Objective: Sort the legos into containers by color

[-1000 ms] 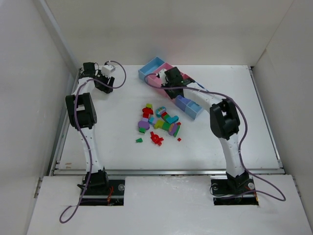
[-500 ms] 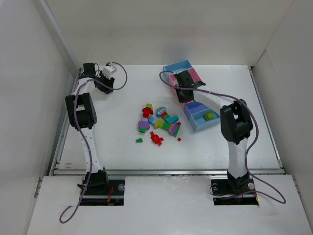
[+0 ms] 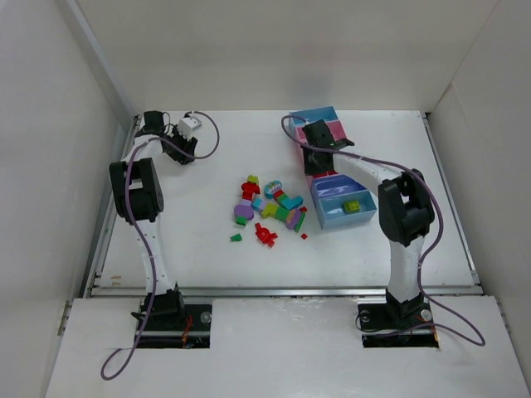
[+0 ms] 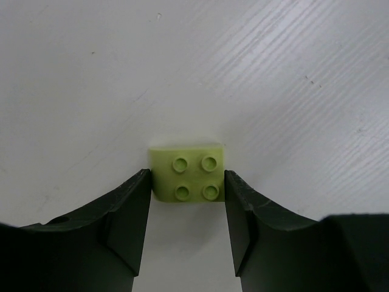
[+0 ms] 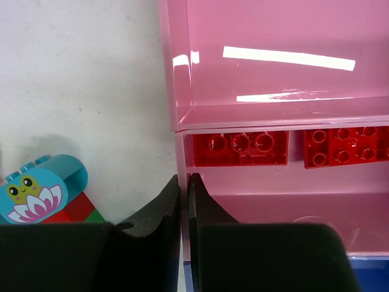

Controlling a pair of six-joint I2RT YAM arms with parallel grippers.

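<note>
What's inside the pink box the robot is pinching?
A long red brick and a second red brick lie in the pink box, by its far wall. The rest looks bare, but the right pincer, shut on its left wall, hides the near corner.

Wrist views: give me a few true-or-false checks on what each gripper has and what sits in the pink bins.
1. The left gripper has a yellow-green brick between its fingers, on the table. True.
2. The right gripper hangs open over loose bricks. False: it is shut on the side wall of a pink bin.
3. Two red bricks lie in that pink bin. True.
4. The neighbouring pink bin holds purple bricks. False: no brick shows in the part seen.
</note>
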